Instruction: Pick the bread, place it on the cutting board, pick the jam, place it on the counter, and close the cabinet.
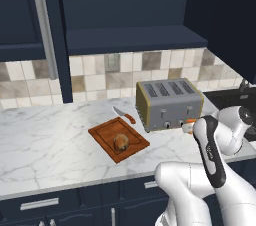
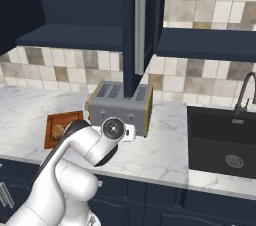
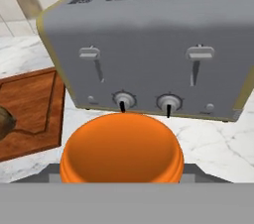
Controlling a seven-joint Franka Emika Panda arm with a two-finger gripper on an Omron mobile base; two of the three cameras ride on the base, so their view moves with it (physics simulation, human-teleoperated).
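Orange jam (image 3: 121,147) fills the lower middle of the hand view, gripped in the jaws, in front of the toaster (image 3: 149,44). Bread (image 1: 121,142) already lies on the cutting board (image 1: 105,135). Left, I judge: put the jam on the counter (image 1: 45,140), close the cabinet (image 2: 135,25).

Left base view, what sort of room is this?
A rendered home kitchen, it seems: a four-slot toaster and a cutting board holding the bread sit on a marble counter, with tiled backsplash and navy cabinets above.
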